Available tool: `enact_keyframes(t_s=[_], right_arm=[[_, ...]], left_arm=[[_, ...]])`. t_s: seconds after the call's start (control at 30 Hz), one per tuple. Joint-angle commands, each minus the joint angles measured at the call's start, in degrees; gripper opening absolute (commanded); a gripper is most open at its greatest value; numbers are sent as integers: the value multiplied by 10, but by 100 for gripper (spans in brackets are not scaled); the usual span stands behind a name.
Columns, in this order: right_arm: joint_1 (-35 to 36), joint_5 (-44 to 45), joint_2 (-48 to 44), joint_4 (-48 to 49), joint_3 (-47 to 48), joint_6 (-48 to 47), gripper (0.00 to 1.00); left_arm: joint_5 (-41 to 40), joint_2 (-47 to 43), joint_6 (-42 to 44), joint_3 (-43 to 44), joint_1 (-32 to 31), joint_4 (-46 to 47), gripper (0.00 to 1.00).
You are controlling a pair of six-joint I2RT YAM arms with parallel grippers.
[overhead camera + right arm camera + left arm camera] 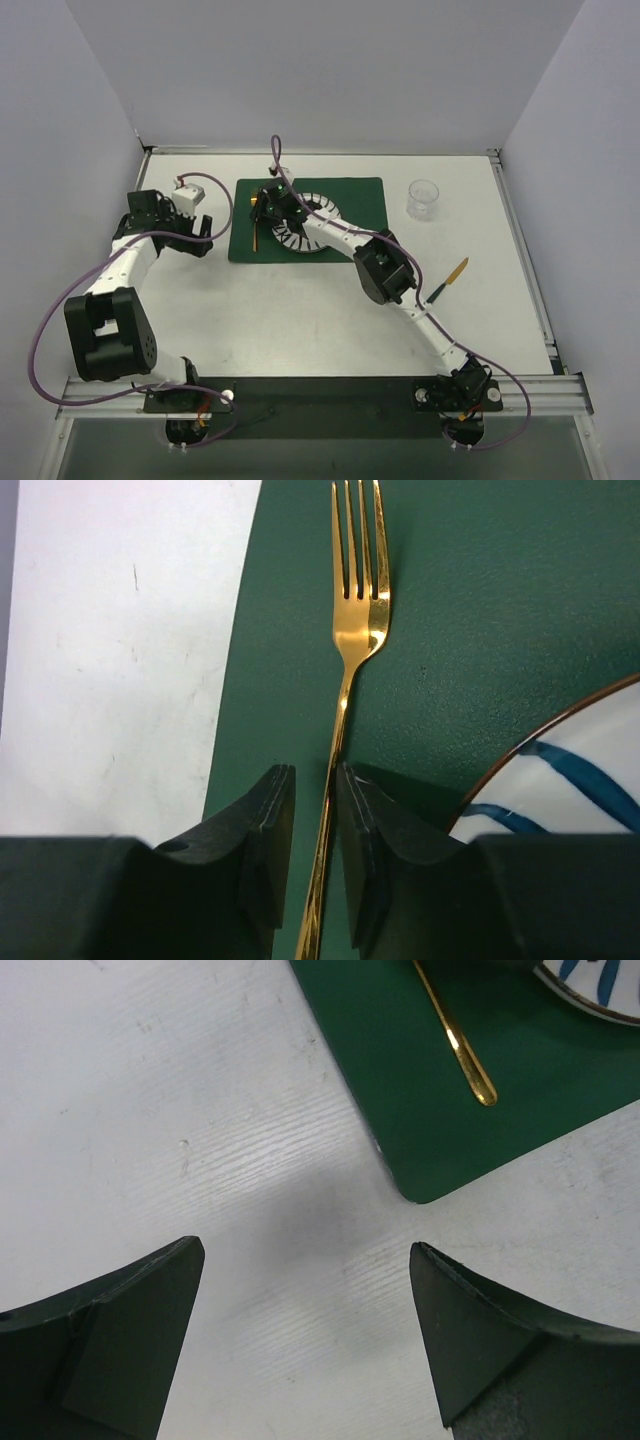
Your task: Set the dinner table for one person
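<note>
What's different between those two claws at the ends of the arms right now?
The left gripper has its jaws wide apart; the right gripper has them only narrowly parted. The left gripper has nothing between its fingers, while the right gripper straddles the gold fork by its handle. The left gripper hangs over bare white table; the right gripper is over the green placemat, beside the plate. Both share the same dark two-finger build.

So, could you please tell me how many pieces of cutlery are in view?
2. A gold metal fork lies on the dark green rectangular placemat, left of the blue-striped white plate; a gold-and-black utensil lies on the white tabletop, right of it. The arms may hide more.
</note>
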Motion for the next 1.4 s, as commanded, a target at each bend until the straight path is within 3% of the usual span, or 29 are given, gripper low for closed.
enact_keyframes(t_s=[0.0,0.27,0.33,0.5,0.6,0.73,0.9,1.13,1.37], right_arm=[[-8,-15,-130,22,-70,-16,27],[-59,-47,-400,12,-302,-58,39],[-79,-66,-444,-24,-359,-80,41],[-108,34,-614,-188,-521,-139,47],[-160,75,-707,-246,-630,-114,52],[-284,54,-814,-264,-768,-55,53],[-406,46,-812,-266,-843,-24,54],[-424,64,-689,-265,-821,-29,54],[-439,69,-673,-258,-854,-18,53]], left_arm=[[22,-6,-11,50,-39,3,95],[-21,22,-80,66,-86,74,95],[-35,39,-80,72,-93,77,95],[-55,77,-78,100,-126,77,95],[-57,91,-77,103,-145,77,95],[-40,86,-77,85,-150,79,96],[-27,67,-72,82,-153,69,96],[-8,46,-74,67,-156,72,96],[-3,45,-69,68,-156,70,96]])
